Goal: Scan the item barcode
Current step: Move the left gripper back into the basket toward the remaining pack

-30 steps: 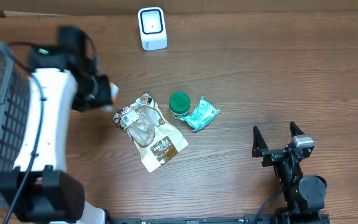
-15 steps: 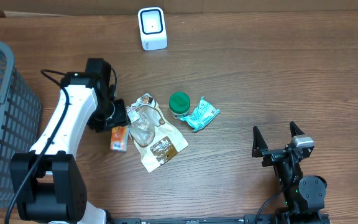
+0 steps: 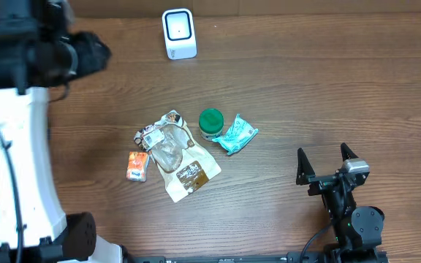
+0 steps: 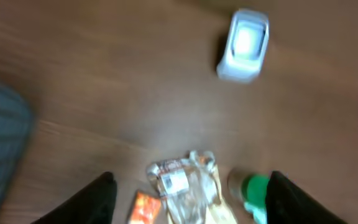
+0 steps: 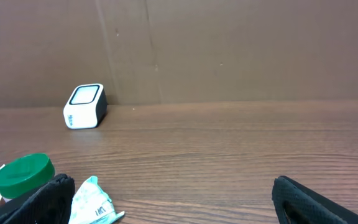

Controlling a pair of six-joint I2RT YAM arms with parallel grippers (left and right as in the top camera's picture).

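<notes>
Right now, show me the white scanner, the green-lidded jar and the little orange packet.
white scanner (image 3: 179, 33), overhead view, centre of its top face.
green-lidded jar (image 3: 210, 119), overhead view, middle of the lid.
orange packet (image 3: 137, 166), overhead view, middle of the packet.

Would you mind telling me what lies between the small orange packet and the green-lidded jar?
The crumpled clear bag lies there, seen in the overhead view.
</notes>
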